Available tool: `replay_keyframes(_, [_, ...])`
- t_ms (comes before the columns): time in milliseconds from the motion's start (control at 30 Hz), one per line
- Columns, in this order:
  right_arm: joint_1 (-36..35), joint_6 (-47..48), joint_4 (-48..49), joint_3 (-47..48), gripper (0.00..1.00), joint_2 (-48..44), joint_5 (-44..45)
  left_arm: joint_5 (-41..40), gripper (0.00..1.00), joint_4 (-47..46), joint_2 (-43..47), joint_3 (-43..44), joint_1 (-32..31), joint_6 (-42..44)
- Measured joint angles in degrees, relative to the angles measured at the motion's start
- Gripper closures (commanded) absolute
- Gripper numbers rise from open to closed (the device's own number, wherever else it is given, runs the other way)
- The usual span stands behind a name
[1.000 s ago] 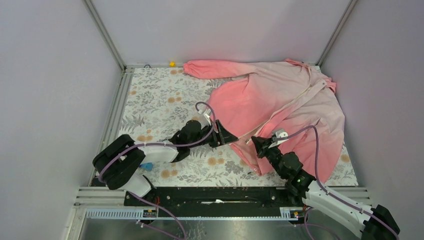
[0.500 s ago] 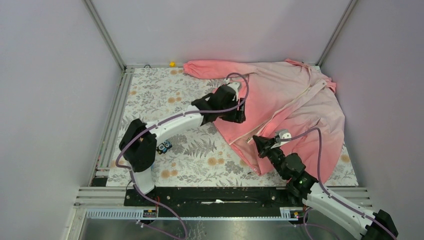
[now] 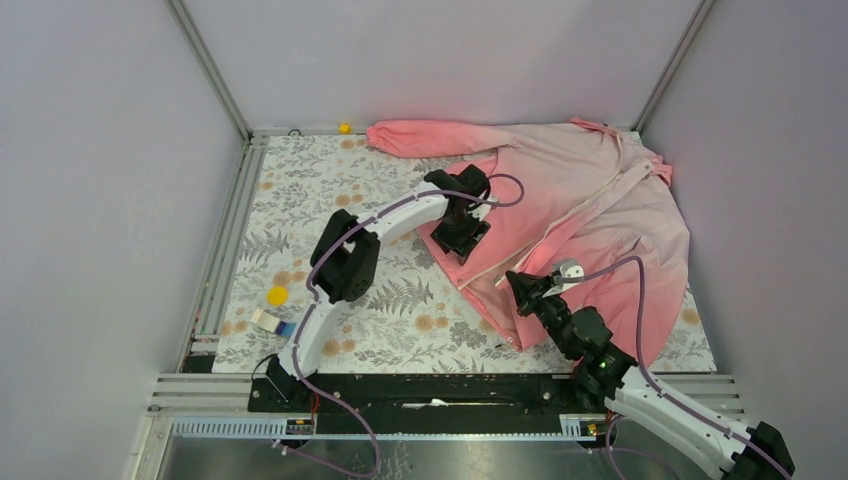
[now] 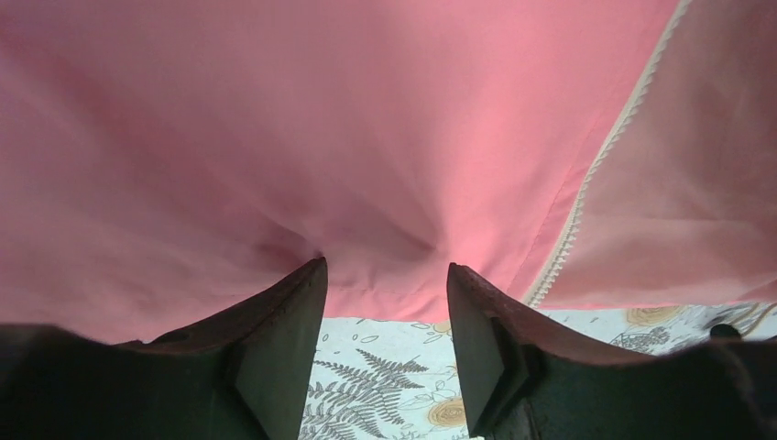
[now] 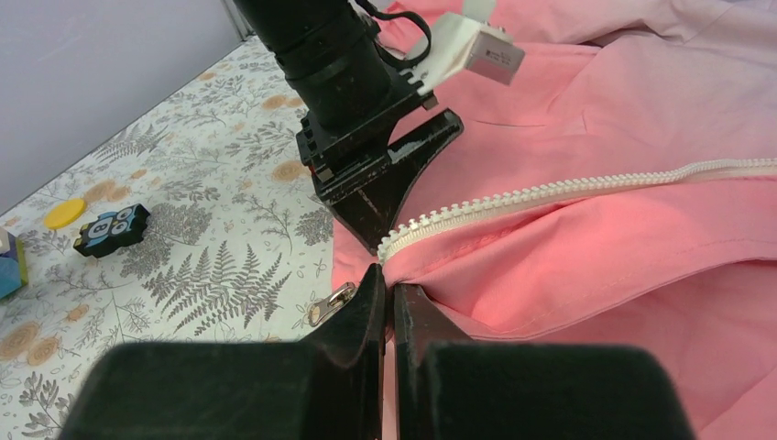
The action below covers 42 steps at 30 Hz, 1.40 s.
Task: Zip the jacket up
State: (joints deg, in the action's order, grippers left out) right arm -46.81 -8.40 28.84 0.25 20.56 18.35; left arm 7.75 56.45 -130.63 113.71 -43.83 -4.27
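The pink jacket (image 3: 600, 200) lies spread at the back right of the table, its front open. My left gripper (image 3: 463, 248) is open over the left front panel's lower hem. In the left wrist view (image 4: 385, 275) its fingers straddle the pink fabric (image 4: 321, 137), with the white zipper (image 4: 586, 188) to the right. My right gripper (image 3: 514, 281) is shut on the jacket's hem at the lower end of the zipper (image 5: 568, 188). In the right wrist view (image 5: 389, 291) fabric is pinched between the fingers, and the metal zipper pull (image 5: 332, 302) lies just to the left.
A yellow disc (image 3: 277, 295) and a blue-and-white block (image 3: 272, 321) lie at the front left of the floral mat. A small yellow object (image 3: 344, 127) sits at the back edge. Grey walls close in three sides.
My left arm has swung back from beside the right gripper, then come down onto the left panel's hem. The right gripper has stayed on the hem.
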Motion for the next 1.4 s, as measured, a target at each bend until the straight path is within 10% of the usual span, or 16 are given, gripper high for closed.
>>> replay_keyframes(1000, [0.0, -0.7, 0.3, 0.0, 1.00, 2.6, -1.0, -9.2, 0.42, 9.1, -7.9, 8.7, -7.4, -3.3])
replay_keyframes(1400, [0.0, -0.8, 1.0, 0.0, 1.00, 3.6, -1.0, -6.4, 0.81, 6.7, -7.8, 6.9, -7.6, -3.8])
